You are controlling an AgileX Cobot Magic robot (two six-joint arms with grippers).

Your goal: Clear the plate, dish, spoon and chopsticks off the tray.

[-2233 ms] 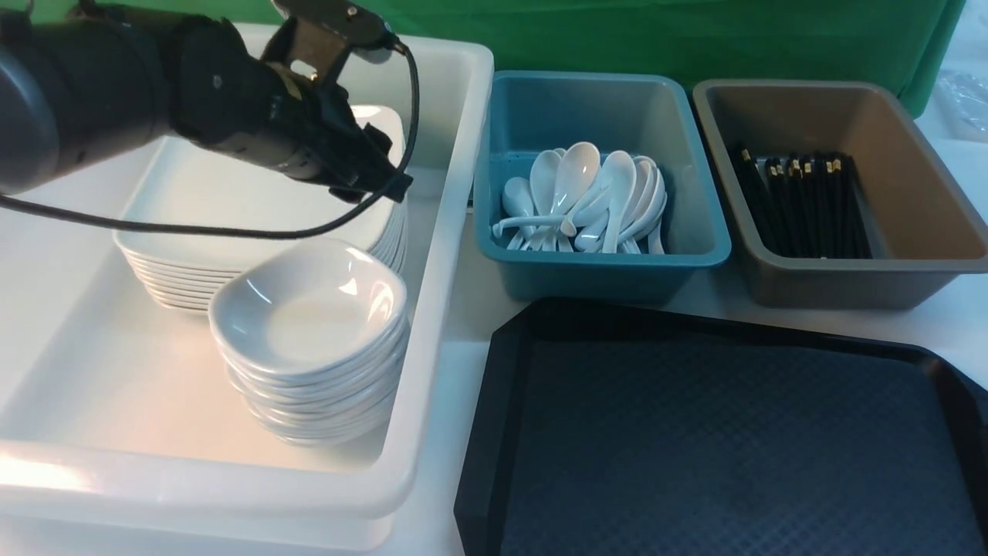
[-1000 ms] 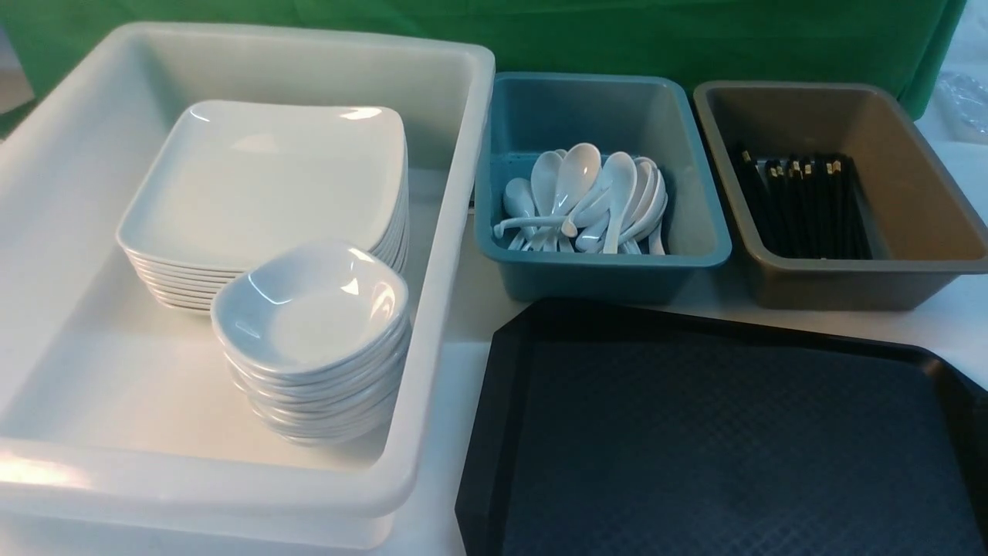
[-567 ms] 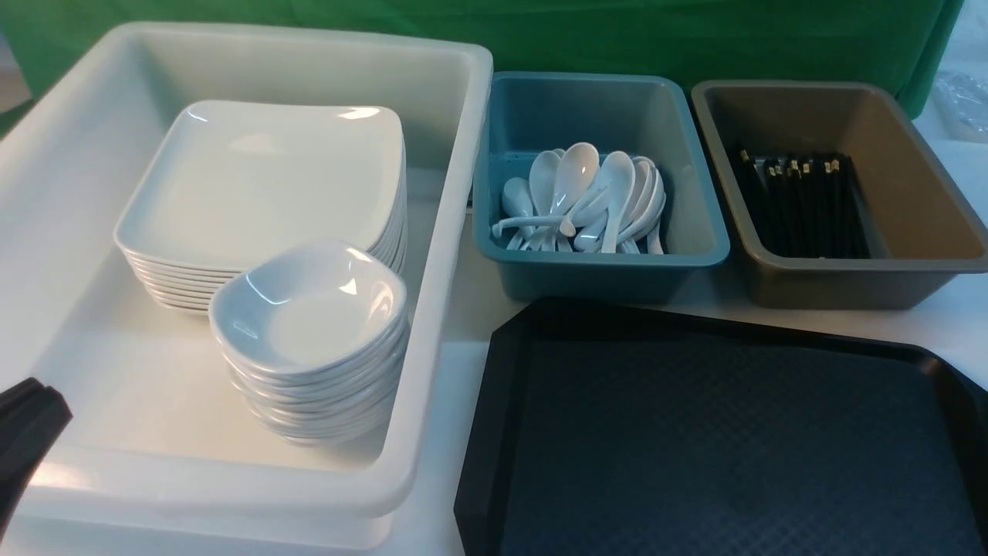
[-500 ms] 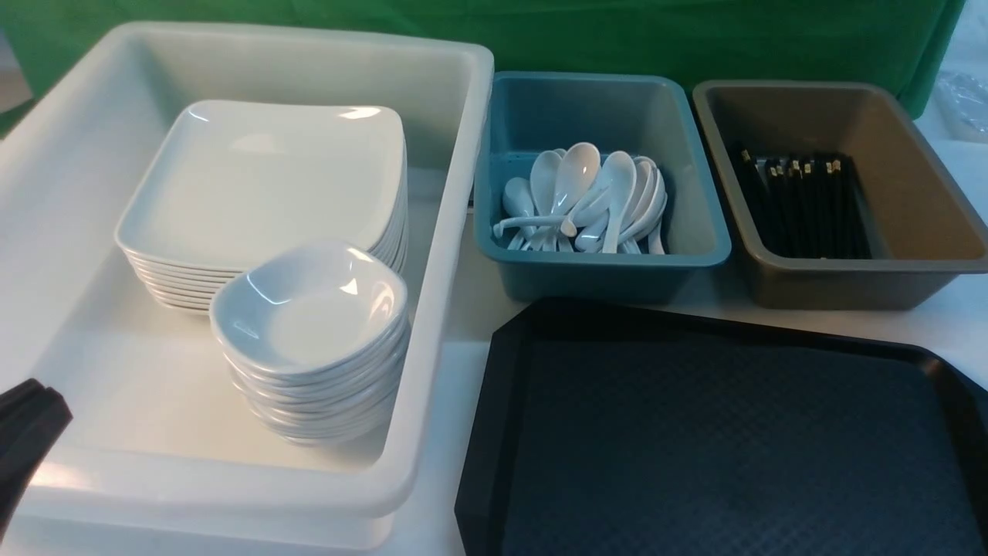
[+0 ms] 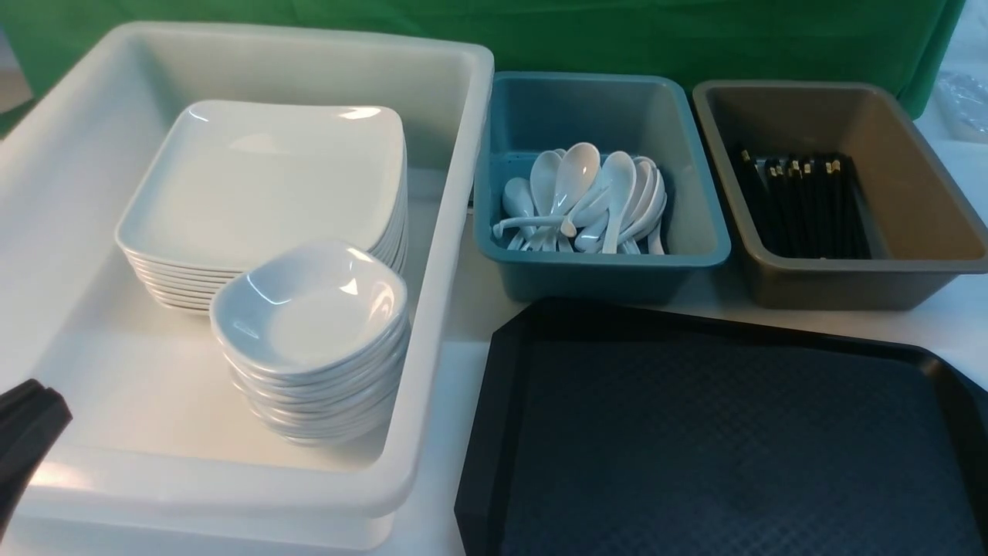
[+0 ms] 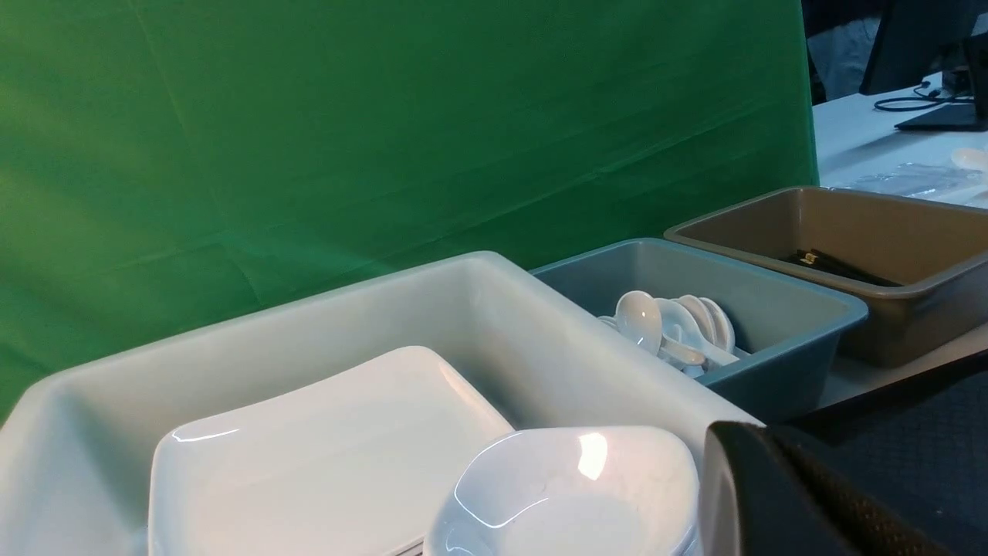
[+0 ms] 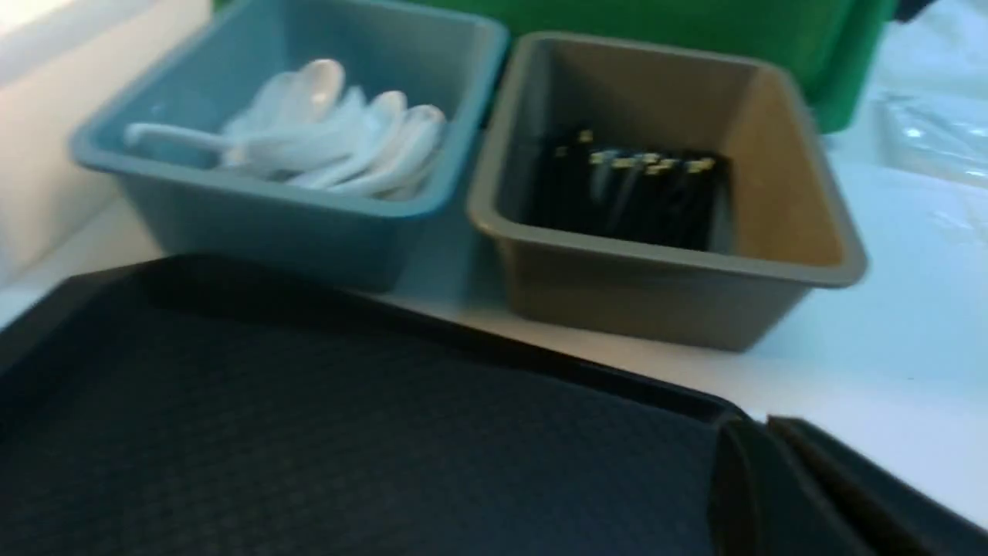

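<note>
The black tray [image 5: 725, 432] lies at the front right with nothing on it. The top white square plate [image 5: 262, 181] sits on a stack in the white tub [image 5: 455, 255], with a stack of small white dishes [image 5: 309, 309] in front of it. White spoons [image 5: 587, 197] lie in the teal bin [image 5: 602, 270]. Black chopsticks [image 5: 803, 205] lie in the brown bin [image 5: 849, 286]. My left gripper [image 5: 31, 421] is shut and empty at the tub's front left corner. My right gripper [image 7: 760, 428] is shut and empty over the tray's [image 7: 347, 432] edge, out of the front view.
A green cloth backdrop hangs behind the bins. White tabletop shows between the tub and tray and to the right of the brown bin [image 7: 664, 301]. In the left wrist view the dishes [image 6: 563, 494] lie close beside my finger [image 6: 779, 502].
The left arm has pulled back from above the plate stack to the tub's front left corner. In the last half second only the right arm has moved.
</note>
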